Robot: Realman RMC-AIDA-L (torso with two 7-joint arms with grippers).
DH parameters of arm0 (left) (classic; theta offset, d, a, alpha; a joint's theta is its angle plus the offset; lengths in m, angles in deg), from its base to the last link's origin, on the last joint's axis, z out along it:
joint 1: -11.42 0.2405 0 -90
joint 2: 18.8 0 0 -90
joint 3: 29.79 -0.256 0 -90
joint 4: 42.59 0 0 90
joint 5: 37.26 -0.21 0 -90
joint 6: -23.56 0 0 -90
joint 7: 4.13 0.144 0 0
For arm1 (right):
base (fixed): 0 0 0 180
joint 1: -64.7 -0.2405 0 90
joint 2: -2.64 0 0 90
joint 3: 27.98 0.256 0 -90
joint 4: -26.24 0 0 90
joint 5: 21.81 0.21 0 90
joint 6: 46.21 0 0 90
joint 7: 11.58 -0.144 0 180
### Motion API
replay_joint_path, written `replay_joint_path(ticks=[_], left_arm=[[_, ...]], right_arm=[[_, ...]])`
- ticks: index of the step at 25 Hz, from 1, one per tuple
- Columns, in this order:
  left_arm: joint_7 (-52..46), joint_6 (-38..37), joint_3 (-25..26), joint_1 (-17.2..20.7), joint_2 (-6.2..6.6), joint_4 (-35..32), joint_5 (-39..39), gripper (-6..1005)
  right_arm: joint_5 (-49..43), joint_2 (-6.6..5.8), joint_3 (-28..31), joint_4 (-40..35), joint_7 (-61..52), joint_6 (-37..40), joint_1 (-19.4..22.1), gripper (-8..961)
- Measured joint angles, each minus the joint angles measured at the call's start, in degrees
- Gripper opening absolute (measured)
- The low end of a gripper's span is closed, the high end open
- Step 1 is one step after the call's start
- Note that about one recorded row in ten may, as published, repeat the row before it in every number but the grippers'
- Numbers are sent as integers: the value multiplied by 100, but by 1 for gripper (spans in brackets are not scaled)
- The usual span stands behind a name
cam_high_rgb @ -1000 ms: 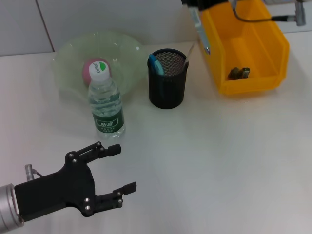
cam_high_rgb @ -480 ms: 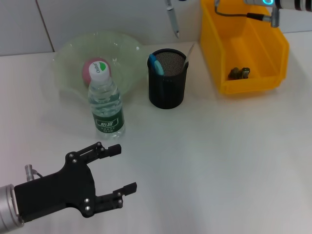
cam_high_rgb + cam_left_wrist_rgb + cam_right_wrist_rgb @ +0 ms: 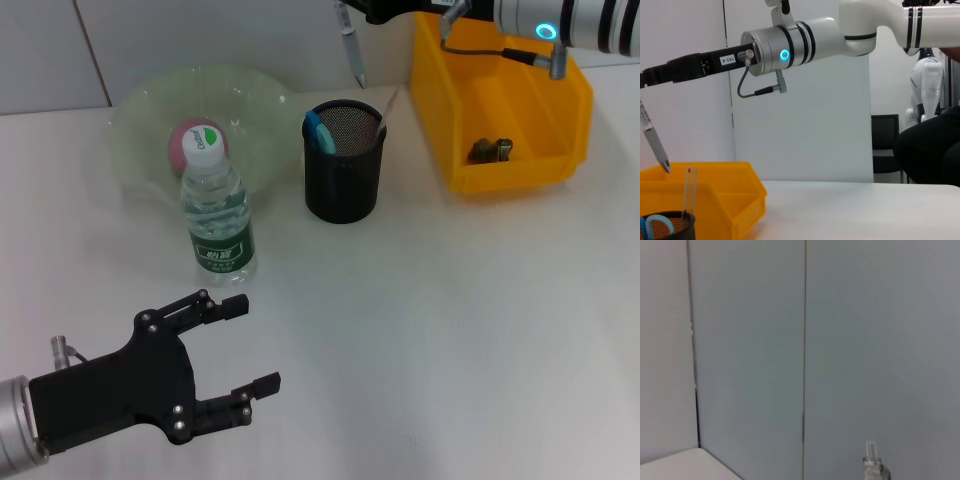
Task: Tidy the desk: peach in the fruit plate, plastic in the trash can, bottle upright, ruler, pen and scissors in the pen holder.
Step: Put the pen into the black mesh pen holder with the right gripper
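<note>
- Your left gripper (image 3: 240,345) hovers low over the table (image 3: 450,330) near you, fingers spread wide, holding nothing.
- The bottle (image 3: 216,212) stands up by the fruit plate (image 3: 250,100), with the peach (image 3: 187,142) inside the plate.
- The scissors (image 3: 317,132) and ruler (image 3: 385,112) sit in the pen holder (image 3: 343,180).
- Your right gripper (image 3: 352,10) pinches the pen (image 3: 351,50), tip down, above the holder.

One bottle (image 3: 217,207), one peach (image 3: 187,141), one fruit plate (image 3: 255,105), one pen holder (image 3: 343,180), one yellow bin (image 3: 530,150), one pen (image 3: 350,45), two grippers: left gripper (image 3: 240,345), right gripper (image 3: 352,8).

robot lab: another white robot (image 3: 929,75)
</note>
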Motion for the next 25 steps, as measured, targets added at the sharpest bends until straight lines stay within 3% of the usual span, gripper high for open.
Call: replay_joint_path(ticks=[18,25], left_arm=[[-71,-3,0,6,0,0,-1,802],[-72,-15,0,0,-1,0,-1,802]], right_arm=[[1224,1,-25,958,1737,26,-32,177],[2099,0,-65,1631,2818,58,-76,177]])
